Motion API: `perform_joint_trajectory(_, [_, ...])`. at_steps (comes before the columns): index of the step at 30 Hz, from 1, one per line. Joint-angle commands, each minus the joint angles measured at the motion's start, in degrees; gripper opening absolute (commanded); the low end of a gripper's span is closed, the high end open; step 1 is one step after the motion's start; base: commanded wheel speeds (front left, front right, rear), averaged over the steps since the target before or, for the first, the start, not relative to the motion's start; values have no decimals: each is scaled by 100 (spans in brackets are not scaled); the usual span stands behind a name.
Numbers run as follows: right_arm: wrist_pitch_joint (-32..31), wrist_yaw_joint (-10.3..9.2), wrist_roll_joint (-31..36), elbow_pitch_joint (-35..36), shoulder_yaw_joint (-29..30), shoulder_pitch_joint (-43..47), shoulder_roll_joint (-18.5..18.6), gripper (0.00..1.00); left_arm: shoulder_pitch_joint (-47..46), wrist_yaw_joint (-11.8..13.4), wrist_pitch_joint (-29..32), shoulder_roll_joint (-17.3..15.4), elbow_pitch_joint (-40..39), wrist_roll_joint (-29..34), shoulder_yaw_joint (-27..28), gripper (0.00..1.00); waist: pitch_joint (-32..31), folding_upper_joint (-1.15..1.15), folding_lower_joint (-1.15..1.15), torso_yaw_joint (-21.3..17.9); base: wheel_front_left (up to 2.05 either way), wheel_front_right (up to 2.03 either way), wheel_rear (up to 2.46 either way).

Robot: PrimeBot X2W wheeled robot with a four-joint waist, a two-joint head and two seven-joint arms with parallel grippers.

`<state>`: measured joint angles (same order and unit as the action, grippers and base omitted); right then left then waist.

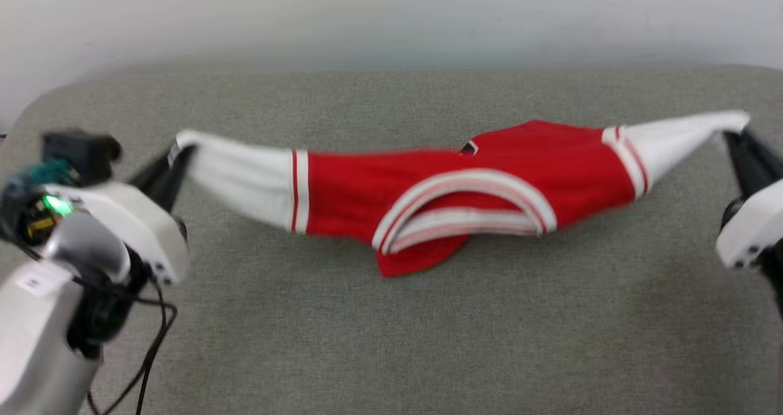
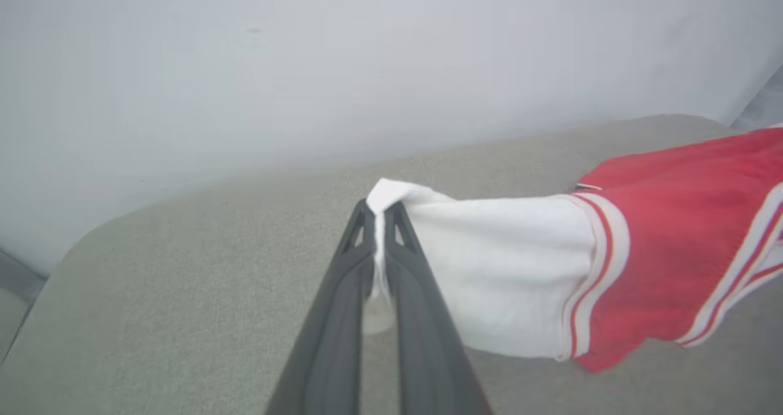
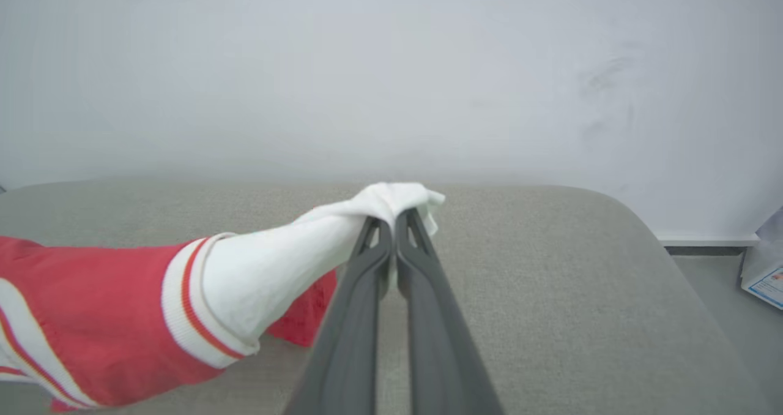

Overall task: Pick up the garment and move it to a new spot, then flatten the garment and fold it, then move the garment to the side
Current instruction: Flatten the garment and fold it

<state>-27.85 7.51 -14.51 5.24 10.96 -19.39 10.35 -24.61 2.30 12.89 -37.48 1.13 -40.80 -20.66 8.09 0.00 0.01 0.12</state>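
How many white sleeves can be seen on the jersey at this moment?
2. The left sleeve is pinched at its tip by the left gripper, the right sleeve by the right gripper. The red jersey sags between them over the grey surface. Neither sleeve is hidden.

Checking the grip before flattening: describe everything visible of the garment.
The garment is a red jersey with white short sleeves, red-and-white striped trim and a striped neckline. It is stretched sideways, sagging mid-span, above the grey padded surface. The left pincer is shut on one sleeve tip, the right pincer on the other. Whether its lowest red fold touches the surface is unclear.
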Motion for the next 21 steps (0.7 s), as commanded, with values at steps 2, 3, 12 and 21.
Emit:
perform_joint_trajectory(2, [179,-4,82,6,41,-359,39,0,-315,73,-210,95,-51,-24,172,0,-26,0,-1,-9,0,0,0])
perform_joint_trajectory(3, [238,-3,106,-9,22,-510,53,0,-464,81,-326,147,-47,-15,237,0,-28,0,-1,-17,0,0,0])
perform_joint_trajectory(12, [499,-4,358,-488,-9,-2295,113,0,-2104,0,-990,613,704,-5,553,0,328,0,-1,-68,0,0,0])
perform_joint_trajectory(21, [857,-4,459,-1543,-106,-4295,199,0,-4083,-322,-1203,781,1988,320,406,0,1110,0,-1,-167,0,0,0])
